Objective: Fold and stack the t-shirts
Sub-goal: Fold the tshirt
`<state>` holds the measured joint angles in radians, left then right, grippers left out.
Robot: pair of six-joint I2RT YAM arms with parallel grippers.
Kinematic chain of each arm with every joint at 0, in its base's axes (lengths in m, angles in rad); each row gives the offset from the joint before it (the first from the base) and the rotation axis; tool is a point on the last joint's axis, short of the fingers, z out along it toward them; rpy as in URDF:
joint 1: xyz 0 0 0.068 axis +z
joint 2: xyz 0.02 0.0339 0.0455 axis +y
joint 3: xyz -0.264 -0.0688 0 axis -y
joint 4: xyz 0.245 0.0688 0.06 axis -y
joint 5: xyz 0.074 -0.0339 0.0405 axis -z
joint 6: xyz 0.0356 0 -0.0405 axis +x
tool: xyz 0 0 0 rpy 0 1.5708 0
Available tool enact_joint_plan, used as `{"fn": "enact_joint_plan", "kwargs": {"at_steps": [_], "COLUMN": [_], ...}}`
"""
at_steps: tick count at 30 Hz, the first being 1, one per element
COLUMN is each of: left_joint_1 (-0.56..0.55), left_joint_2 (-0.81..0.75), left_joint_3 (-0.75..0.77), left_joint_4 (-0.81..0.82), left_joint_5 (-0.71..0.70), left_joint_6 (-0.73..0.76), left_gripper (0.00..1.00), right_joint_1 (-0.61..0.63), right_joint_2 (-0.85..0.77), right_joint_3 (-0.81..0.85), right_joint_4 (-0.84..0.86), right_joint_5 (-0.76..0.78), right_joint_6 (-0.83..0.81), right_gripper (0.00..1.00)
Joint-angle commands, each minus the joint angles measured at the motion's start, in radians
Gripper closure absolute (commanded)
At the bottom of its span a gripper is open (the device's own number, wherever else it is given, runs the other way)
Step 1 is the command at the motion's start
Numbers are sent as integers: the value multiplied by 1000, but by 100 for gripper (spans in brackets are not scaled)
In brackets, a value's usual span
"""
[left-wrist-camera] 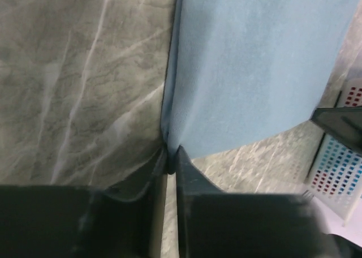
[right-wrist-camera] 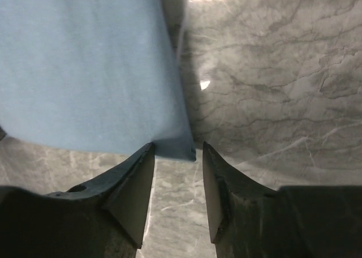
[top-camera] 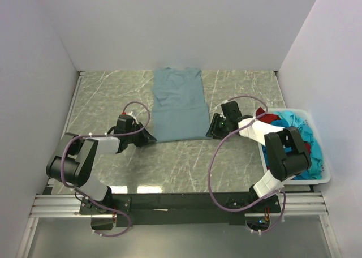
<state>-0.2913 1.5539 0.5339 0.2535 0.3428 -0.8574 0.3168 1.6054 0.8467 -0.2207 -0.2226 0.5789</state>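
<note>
At the near-left corner of the cloth, the left gripper [left-wrist-camera: 171, 156] has its dark fingers pressed almost together, pinching the hem corner of the soft, plain grey-blue t-shirt [left-wrist-camera: 254, 71]. Across the hem, the right gripper [right-wrist-camera: 178, 150] stands with jaws apart. The near-right corner lies between them, not clamped as far as the wrist view shows.

The grey-blue t-shirt lies flat as a long strip in the middle of the grey marble-patterned table [top-camera: 237, 162], running away toward the far wall.

This looks like the grasp before a crosswise fold. The next move calls for the right jaws to close on their corner. Both arms should then lift together and carry the hem toward the far end, kept level so the cloth does not skew.

A white plastic bin [top-camera: 317, 180] sits at the table's right edge beside the right arm. It holds a crumpled heap of bright turquoise-blue cloth [top-camera: 308, 136] and dark red cloth [top-camera: 270, 117], not yet folded.
</note>
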Motion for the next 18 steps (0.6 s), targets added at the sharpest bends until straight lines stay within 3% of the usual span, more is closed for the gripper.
{"fn": "enact_joint_plan", "kwargs": {"at_steps": [1, 3, 6, 12, 13, 17, 18], "left_joint_1": [-5, -6, -5, -5, -5, -9, -9], "left_joint_2": [37, 52, 69, 87, 87, 60, 54], "left_joint_3": [26, 28, 35, 54, 54, 38, 32], "left_joint_4": [6, 6, 16, 20, 18, 16, 16], "left_joint_5": [-2, -2, 12, 30, 32, 32, 33], "left_joint_6": [24, 34, 38, 47, 47, 51, 52], "left_gripper": [94, 99, 99, 99, 100, 99, 99], "right_joint_1": [7, 8, 8, 8, 8, 7, 8], "right_joint_2": [25, 31, 42, 68, 68, 60, 50], "right_joint_3": [6, 3, 3, 8, 6, -11, -18], "right_joint_4": [21, 26, 24, 41, 50, 64, 69], "right_joint_5": [5, 8, 6, -30, -37, -44, -46], "right_joint_6": [4, 3, 4, 13, 15, 9, 9], "right_gripper": [54, 54, 55, 68, 71, 100, 100]}}
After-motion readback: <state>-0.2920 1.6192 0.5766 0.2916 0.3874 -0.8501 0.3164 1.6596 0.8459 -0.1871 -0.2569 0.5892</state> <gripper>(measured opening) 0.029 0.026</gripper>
